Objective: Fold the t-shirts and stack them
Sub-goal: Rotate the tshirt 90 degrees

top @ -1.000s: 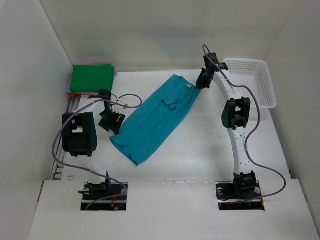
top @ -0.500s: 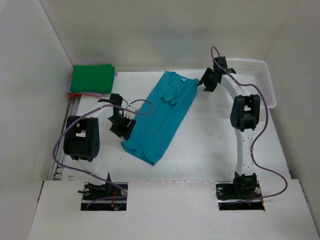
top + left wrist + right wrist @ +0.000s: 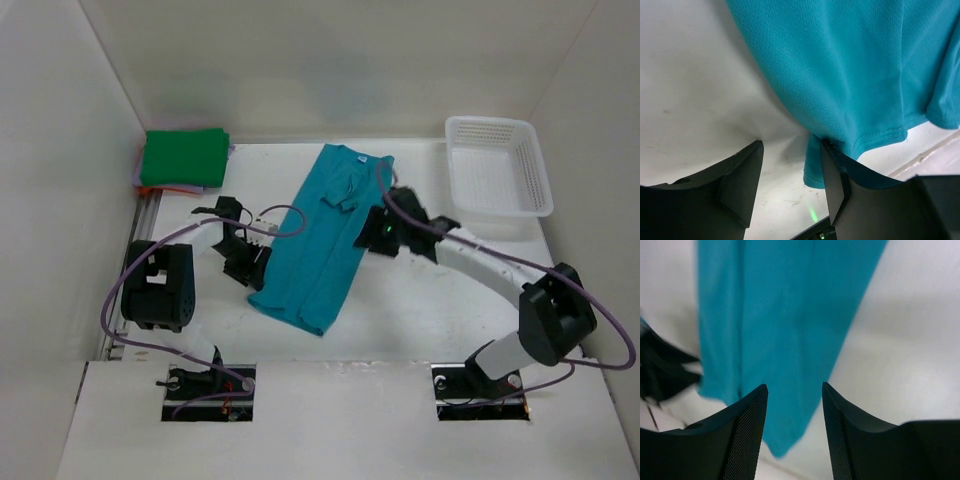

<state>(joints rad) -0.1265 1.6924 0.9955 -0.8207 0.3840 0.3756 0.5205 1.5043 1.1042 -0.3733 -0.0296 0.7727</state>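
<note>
Swinging away from the back of the table, where it was pinching the collar end a second ago, the right gripper [image 3: 375, 236] is now hovering low beside the right edge of the teal t-shirt [image 3: 325, 235], about midway along it, with its jaws standing wide and nothing between them. Over the same second the left gripper [image 3: 243, 265] is drawing the shirt's near left edge inward, so the cloth is lying as a steeper strip across the middle of the table [image 3: 420, 300], collar toward the back wall and hem toward the arms. In the left wrist view its fingers are standing partly apart over bare table, the hem only brushing the inner face of one finger, so it is not clamping the cloth. The green t-shirt [image 3: 182, 157] is sitting folded on top of the pile in the back left corner, well apart from the basket [image 3: 495, 121] at the back right. The step in hand is probably the crosswise fold: each gripper should be taking a near hem corner through every layer, lifting together and low, carrying the hem level to the collar, and releasing only once the edges are lining up, since a one-sided pull is likely to skew the strip.
</note>
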